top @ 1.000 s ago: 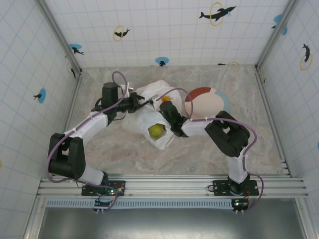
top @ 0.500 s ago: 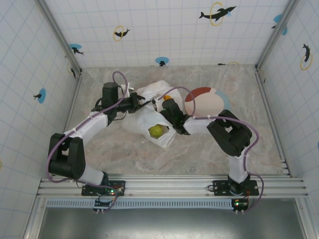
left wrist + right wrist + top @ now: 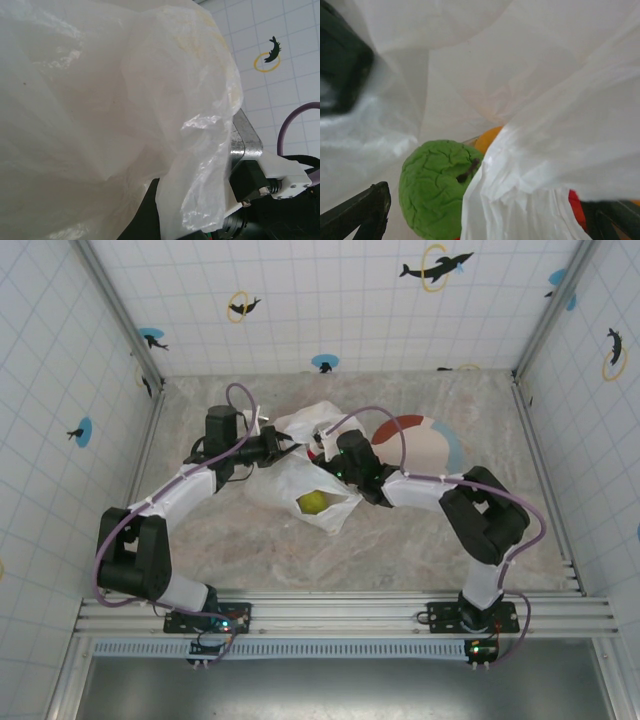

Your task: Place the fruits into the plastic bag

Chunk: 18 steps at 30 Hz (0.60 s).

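Overhead and wrist views of a bagging task judged to be near its end. A thin, crinkly, white translucent plastic bag (image 3: 290, 480) lies on the marbled beige desk (image 3: 220, 540), a little left of centre and toward the far side, between the two arms. The left claw (image 3: 284, 447) is clenched on the far left rim of the plastic bag and holds its mouth up. In the left wrist view the lifted film (image 3: 100, 100) covers most of the frame. The right claw (image 3: 328, 454) reaches into the mouth from the right. In its own wrist view the right claw (image 3: 487, 210) has its jaws spread wide and grasps nothing. Just beyond it, inside the bag, lie a wrinkled green lime (image 3: 437, 192), an orange fruit (image 3: 487, 140) touching it on the far side, and a red piece (image 3: 576, 210) half hidden by a fold. A yellow-green fruit (image 3: 312, 502) shows through an opening in the bag at the near end. Every fruit that can be seen is inside the bag, but the folds prevent a full count. The flat round pink, red and blue plate (image 3: 435, 445) sits just right of the bag. What is probably left is withdrawing the right claw and releasing the rim. No brand, label or legible writing can be made out. The tiled walls carry only dark dolphin decals, some with yellow rings (image 3: 267, 52) and others on blue dots.
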Each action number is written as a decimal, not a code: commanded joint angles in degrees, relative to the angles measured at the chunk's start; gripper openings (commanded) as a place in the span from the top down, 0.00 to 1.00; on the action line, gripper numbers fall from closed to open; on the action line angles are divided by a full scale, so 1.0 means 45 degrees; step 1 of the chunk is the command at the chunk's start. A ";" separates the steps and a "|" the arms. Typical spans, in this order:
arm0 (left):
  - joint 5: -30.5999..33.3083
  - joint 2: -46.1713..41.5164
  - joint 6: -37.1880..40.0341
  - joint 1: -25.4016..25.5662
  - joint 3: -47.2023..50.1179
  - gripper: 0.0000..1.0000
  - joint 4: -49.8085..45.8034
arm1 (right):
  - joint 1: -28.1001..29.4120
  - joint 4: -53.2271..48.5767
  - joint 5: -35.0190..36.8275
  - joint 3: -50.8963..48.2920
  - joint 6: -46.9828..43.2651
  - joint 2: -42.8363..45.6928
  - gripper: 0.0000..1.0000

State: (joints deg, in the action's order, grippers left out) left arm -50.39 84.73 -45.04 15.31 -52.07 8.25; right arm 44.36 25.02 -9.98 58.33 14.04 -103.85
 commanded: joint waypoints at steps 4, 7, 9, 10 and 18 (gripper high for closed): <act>-0.0257 -0.0269 0.0066 -0.0126 0.0022 1.00 0.0237 | -0.0339 -0.1515 -0.1404 -0.0567 -0.0705 0.1217 0.03; -0.0210 -0.0277 0.0067 -0.0156 0.0009 1.00 0.0232 | -0.0356 -0.2657 -0.1909 -0.0851 -0.1378 0.1872 0.05; -0.0150 -0.0270 0.0047 -0.0214 -0.0010 1.00 0.0237 | -0.0356 -0.3227 -0.2078 -0.1229 -0.1838 0.2410 0.07; -0.0121 -0.0269 0.0020 -0.0233 0.0009 1.00 0.0227 | -0.0390 -0.3439 -0.2152 -0.1402 -0.2035 0.2716 0.08; 0.0065 -0.0305 -0.0227 -0.0441 -0.0007 1.00 0.0344 | -0.0781 -0.5674 -0.2568 -0.2875 -0.3528 0.5412 0.16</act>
State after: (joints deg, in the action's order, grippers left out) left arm -50.30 84.73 -45.34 13.80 -52.07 8.43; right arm 41.76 4.93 -20.03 47.72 2.04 -83.59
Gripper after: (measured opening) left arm 0.041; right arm 0.850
